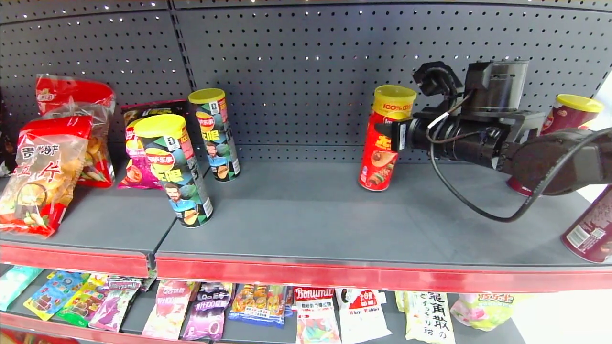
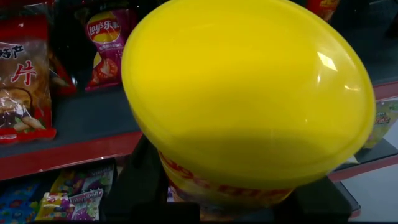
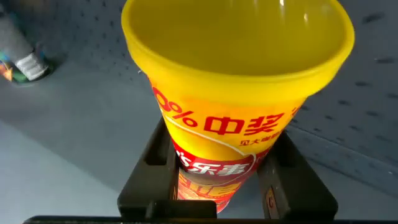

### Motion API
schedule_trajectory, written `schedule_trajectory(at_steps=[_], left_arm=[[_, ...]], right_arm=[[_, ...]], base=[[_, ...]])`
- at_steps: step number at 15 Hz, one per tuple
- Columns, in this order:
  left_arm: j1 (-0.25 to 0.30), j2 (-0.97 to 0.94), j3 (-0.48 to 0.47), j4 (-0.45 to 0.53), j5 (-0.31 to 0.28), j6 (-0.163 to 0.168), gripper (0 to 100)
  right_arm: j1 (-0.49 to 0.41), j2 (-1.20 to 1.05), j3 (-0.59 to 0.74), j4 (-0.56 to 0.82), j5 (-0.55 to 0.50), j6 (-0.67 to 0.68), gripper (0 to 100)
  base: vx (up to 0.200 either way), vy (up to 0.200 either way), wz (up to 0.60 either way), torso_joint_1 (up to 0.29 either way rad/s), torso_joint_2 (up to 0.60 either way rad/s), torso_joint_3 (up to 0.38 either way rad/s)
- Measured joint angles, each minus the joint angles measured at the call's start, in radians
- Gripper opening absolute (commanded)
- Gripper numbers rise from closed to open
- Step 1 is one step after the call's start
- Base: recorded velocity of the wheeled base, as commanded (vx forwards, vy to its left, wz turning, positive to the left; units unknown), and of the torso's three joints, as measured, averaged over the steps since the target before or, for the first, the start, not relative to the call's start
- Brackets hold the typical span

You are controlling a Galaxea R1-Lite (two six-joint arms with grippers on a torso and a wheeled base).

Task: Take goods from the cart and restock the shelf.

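A grey shelf (image 1: pixel 306 224) with a red front edge runs across the head view, backed by a dark pegboard (image 1: pixel 306 71). On its left part lie clear and red snack bags (image 1: pixel 43 172), and beside them two dark cans (image 1: pixel 174 169) with yellow lids stand upright, one nearer the front and one near the pegboard. At the far right are dark red cans (image 1: pixel 590 229), also yellow-lidded. A lower shelf (image 1: pixel 143 306) beneath holds a row of bright packets (image 1: pixel 315 310) lying flat. The right gripper (image 1: pixel 389 134) reaches in from the right and pinches a red can (image 1: pixel 382 162) around its upper body, one dark finger (image 3: pixel 158 168) on each side. The can leans slightly, with its base down at the shelf near the back; whether it rests there cannot be told. The left gripper (image 2: pixel 230 202) is closed around a second can (image 2: pixel 249 99), whose yellow lid faces the wrist camera out in front of the shelf. The red can's label has a yellow band with red characters above a picture of food.
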Motion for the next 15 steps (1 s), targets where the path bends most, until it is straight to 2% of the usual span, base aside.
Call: schedule_trajectory(at_steps=[3, 7, 10, 12, 15], left_arm=[[0.001, 0.000, 0.000, 0.000, 0.000, 0.000, 0], [0.000, 0.003, 0.010, 0.000, -0.001, 0.000, 0], [0.000, 0.003, 0.017, 0.000, -0.004, 0.000, 0], [0.000, 0.003, 0.018, 0.000, -0.003, 0.000, 0], [-0.001, -0.003, 0.019, 0.001, -0.001, 0.000, 0]], right_arm=[[0.080, -0.101, 0.076, 0.002, -0.161, 0.000, 0], [0.167, -0.243, 0.257, 0.001, -0.278, 0.008, 0], [0.239, -0.308, 0.343, -0.009, -0.410, 0.051, 0], [0.299, -0.324, 0.369, -0.009, -0.458, 0.080, 0], [0.360, -0.325, 0.379, -0.010, -0.464, 0.089, 0]], base=[[0.000, 0.000, 0.00, 0.000, 0.00, 0.000], [0.000, 0.000, 0.00, 0.000, 0.00, 0.000], [0.000, 0.000, 0.00, 0.000, 0.00, 0.000], [0.000, 0.000, 0.00, 0.000, 0.00, 0.000], [0.000, 0.000, 0.00, 0.000, 0.00, 0.000]])
